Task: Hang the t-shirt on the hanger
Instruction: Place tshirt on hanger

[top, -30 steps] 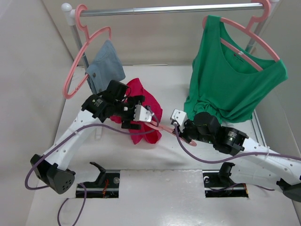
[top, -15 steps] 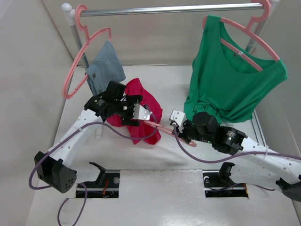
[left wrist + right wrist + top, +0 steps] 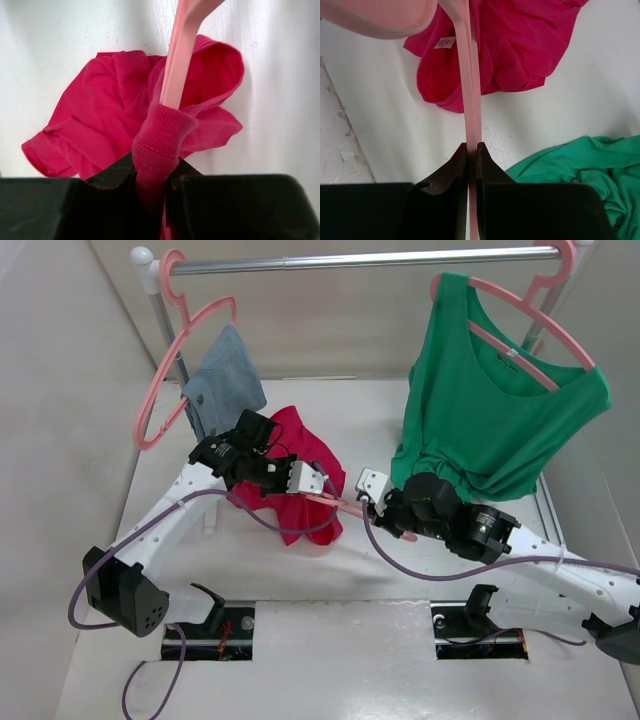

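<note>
The crimson t-shirt point(image 3: 300, 445) lies crumpled on the white table point(image 3: 330, 570) left of centre. My left gripper point(image 3: 312, 485) is shut on the shirt's ribbed collar point(image 3: 162, 130). In the left wrist view an arm of the thin pink hanger point(image 3: 180, 60) runs down into that collar, with the rest of the t-shirt point(image 3: 95, 115) spread behind the left gripper point(image 3: 156, 175). My right gripper point(image 3: 380, 508) holds the hanger point(image 3: 338, 504) low over the table. In the right wrist view the right gripper point(image 3: 472, 147) is shut on the hanger's flat bar point(image 3: 472, 100), which reaches to the t-shirt point(image 3: 520, 45).
A green top point(image 3: 490, 410) hangs on a pink hanger at the right of the clothes rail point(image 3: 360, 258), its hem close behind my right arm. A blue-grey cloth point(image 3: 225, 380) hangs on another pink hanger at the left, by the rack post point(image 3: 165, 325).
My left gripper has closed on the t-shirt's collar around the hanger arm and edged right. My right gripper, still holding the hanger, has shifted slightly left.
</note>
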Tool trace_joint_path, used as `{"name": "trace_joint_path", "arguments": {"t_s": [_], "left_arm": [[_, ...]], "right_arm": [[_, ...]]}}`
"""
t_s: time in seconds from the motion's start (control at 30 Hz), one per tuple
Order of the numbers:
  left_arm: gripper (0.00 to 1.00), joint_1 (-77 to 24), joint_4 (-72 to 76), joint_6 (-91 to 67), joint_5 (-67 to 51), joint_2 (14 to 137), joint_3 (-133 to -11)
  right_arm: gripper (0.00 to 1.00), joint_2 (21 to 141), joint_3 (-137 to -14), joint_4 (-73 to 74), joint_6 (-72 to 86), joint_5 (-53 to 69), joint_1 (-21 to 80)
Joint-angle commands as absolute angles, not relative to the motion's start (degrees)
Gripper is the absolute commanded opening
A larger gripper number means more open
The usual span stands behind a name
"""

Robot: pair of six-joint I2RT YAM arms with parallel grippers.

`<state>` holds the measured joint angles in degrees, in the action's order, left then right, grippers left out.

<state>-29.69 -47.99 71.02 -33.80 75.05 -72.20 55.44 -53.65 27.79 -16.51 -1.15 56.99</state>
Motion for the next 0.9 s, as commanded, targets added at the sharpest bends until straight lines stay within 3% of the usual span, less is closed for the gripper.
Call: {"name": "trace_joint_path", "arguments": {"t_s": [0.0,0.13,0.2,0.4,0.43,0.47,0.5,0.67,0.73,0.87], "left_arm": [[0.1,-31.73,-48.78,68.55,-43.24,73.92,-75.15],[0.1,-31.73,-48.78,65.49,-45.78,73.92,-75.94],[0.0,-31.73,-48.78,63.81,-45.79,73.92,-76.46],[0.0,-31.21,-44.74,56.17,-42.45,73.92,-75.41],[0.08,-31.2,-44.74,56.16,-42.45,73.31,-75.41],[0.27,-31.2,-44.74,56.16,-43.06,73.3,-75.41],[0.4,-31.2,-44.74,56.16,-43.68,72.69,-75.41],[0.52,-31.2,-44.74,55.63,-44.3,71.63,-75.94],[0.5,-30.67,-44.74,55.63,-44.91,71.63,-75.94],[0.17,-29.45,-44.21,55.63,-44.38,71.63,-76.55]], "right_arm": [[0.0,56.86,-56.95,19.52,-17.22,-1.23,57.3],[0.0,59.23,-58.18,18.9,-18.28,-1.23,57.3],[0.0,60.55,-58.71,18.9,-18.28,-1.76,57.3],[0.0,61.08,-58.72,18.9,-18.9,-2.29,55.91],[0.0,60.56,-58.1,18.9,-18.9,-1.5,55.03],[0.0,60.56,-58.1,18.9,-18.9,-0.89,55.02],[0.0,60.56,-58.1,19.51,-18.9,-0.88,54.24],[0.0,59.33,-58.18,20.56,-19.42,-0.35,54.23],[0.0,59.33,-58.18,20.57,-19.42,0.18,54.23],[0.0,59.33,-58.71,21.09,-19.42,0.18,54.23]]}}
